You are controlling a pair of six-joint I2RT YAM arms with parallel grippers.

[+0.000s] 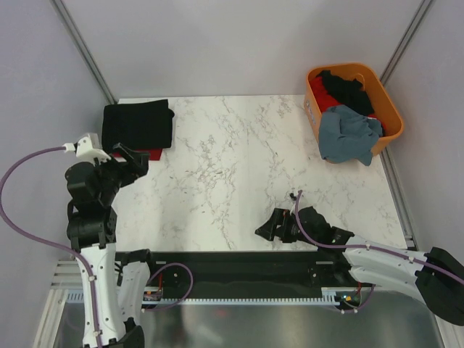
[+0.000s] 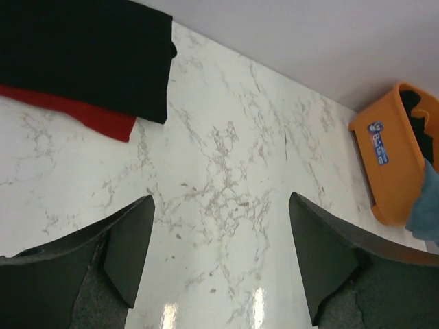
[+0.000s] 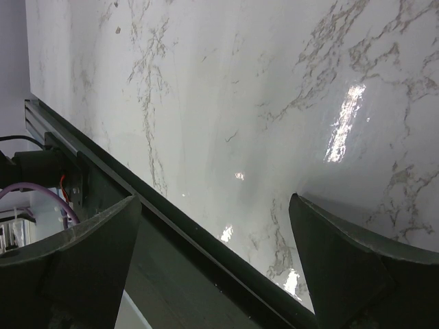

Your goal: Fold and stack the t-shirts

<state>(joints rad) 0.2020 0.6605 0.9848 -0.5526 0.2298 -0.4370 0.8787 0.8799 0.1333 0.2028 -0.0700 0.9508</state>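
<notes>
Shirts sit in two places on my screens: a folded black t-shirt point(image 1: 136, 125) lies on a dark red t-shirt point(image 1: 150, 154) at the far left corner of the bench point(image 1: 232, 174), and a grey-blue t-shirt point(image 1: 349, 134) hangs over the rim of the orange basket point(image 1: 391, 119) at the far right, with a second black t-shirt point(image 1: 348, 90) inside. I see the left jaws spread wide on nothing, just on the near side of the folded pair and clear of it. The right jaws are spread too, over bare marble by the near edge, well apart from every shirt.
</notes>
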